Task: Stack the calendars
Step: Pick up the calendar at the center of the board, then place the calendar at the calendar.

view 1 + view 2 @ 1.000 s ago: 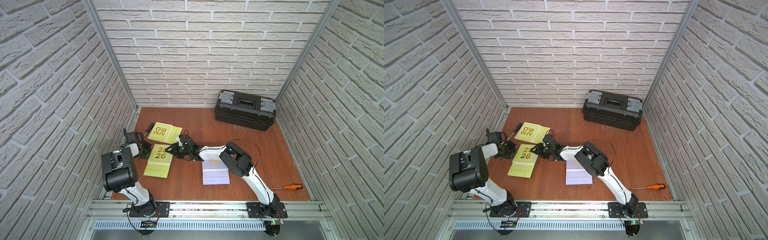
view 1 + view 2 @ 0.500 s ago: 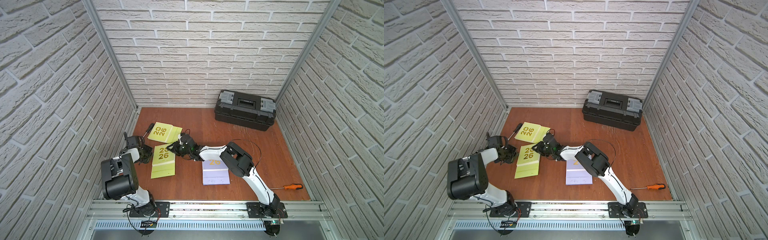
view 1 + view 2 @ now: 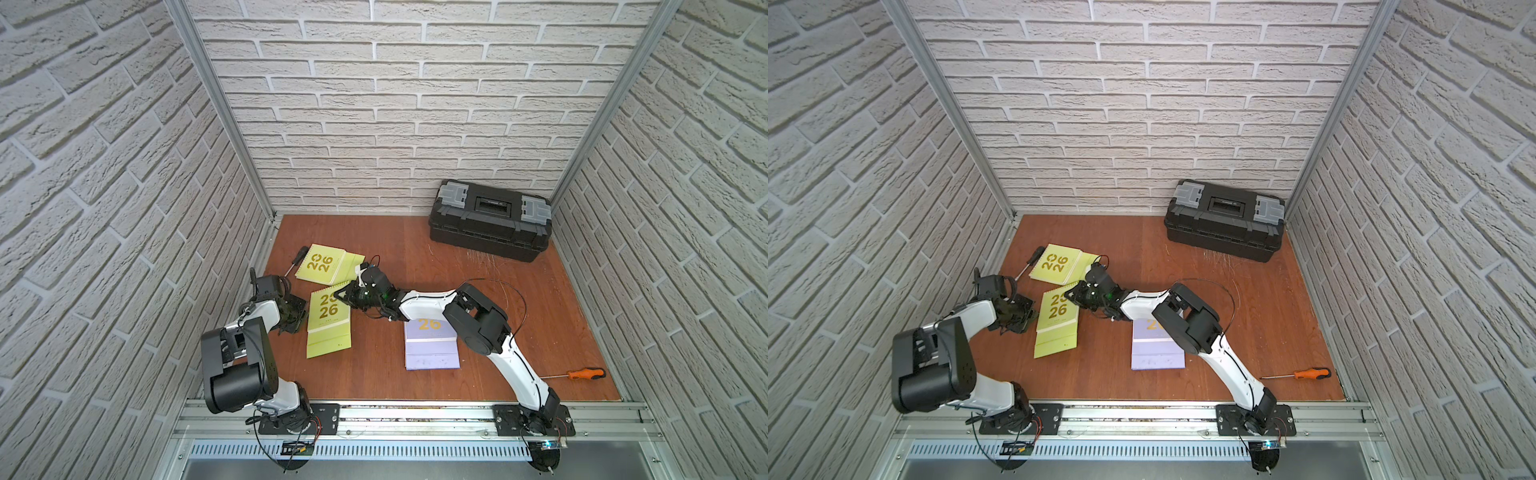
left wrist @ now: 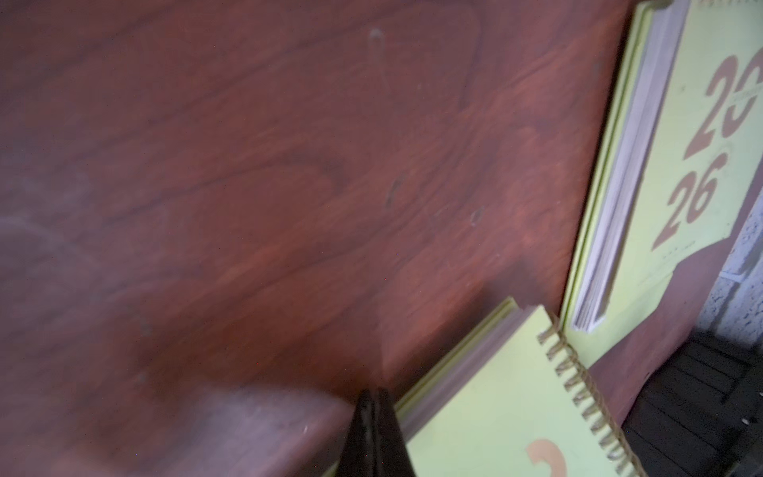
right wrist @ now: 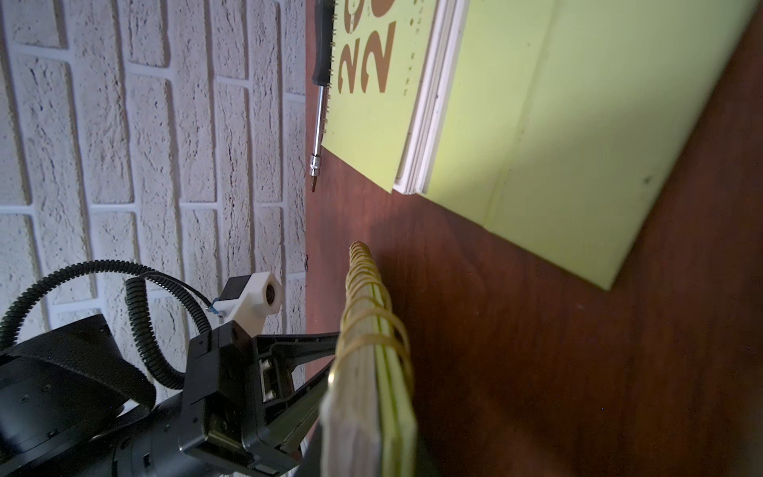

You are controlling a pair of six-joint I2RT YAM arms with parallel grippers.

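the right gripper [image 3: 348, 297] is sitting at the spiral-bound corner of the near lime-green calendar [image 3: 329, 322], which is raised off the wooden table [image 3: 374, 374] at its spiral end, just over the near edge of the far lime-green calendar [image 3: 326, 264]; its jaws are standing narrow about that corner, but i cannot tell whether they are truly pinching it; the left gripper [image 3: 296, 318] is resting just beside the calendar's opposite edge, its fingers [image 4: 373, 433] pressed together and holding nothing.

as i am judging it, a pinch on one corner alone is risking the pages fanning or the calendar swinging and slipping once fully raised; the wire spiral could be snagging a fingertip; the left gripper, so near, could be nudging the edge askew; the lavender calendar [image 3: 431, 349], partly hidden under the right arm, could be getting dragged by a low sweep.

open table is lying between the lime-green and lavender calendars and toward the black toolbox [image 3: 490, 220]; the left wall and the black screwdriver [image 3: 298, 258] are crowding the far calendar.
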